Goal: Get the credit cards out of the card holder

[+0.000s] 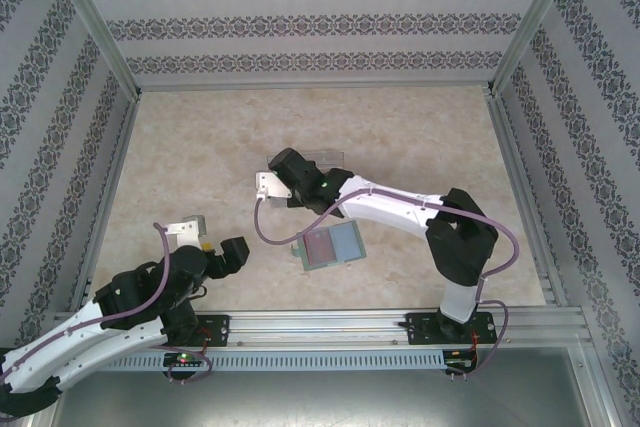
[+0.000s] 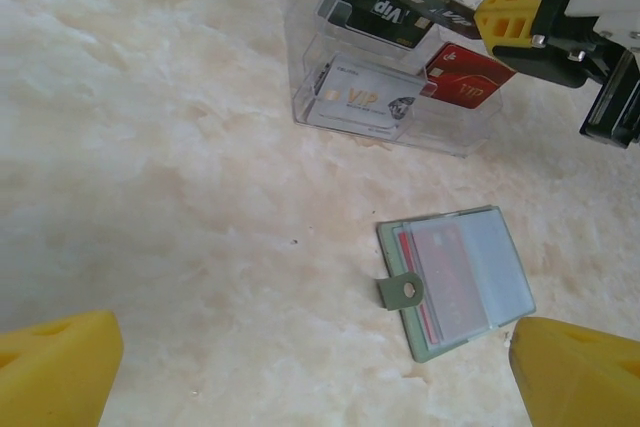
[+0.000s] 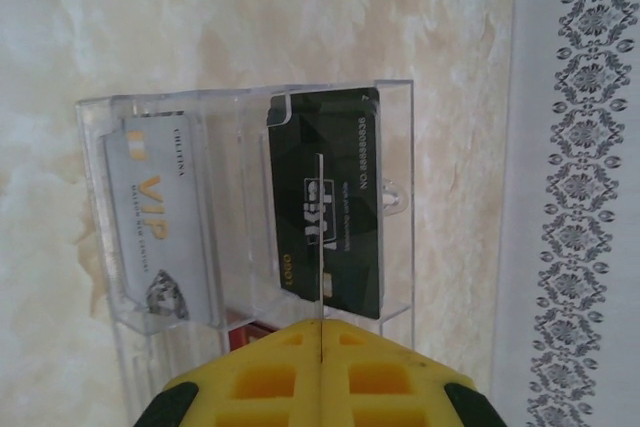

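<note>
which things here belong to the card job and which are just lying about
Job: card holder, red card inside it, dark card pinched in the right gripper.
Lying about: nothing. Also part of the job: clear tray holding a silver card, black card, red VIP card.

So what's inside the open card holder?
The card holder shows one red credit card through its translucent pocket; whether more cards lie beneath it is hidden.

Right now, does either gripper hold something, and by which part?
The right gripper pinches a credit card by one end, above the clear tray. The left gripper is open, holding nothing.
</note>
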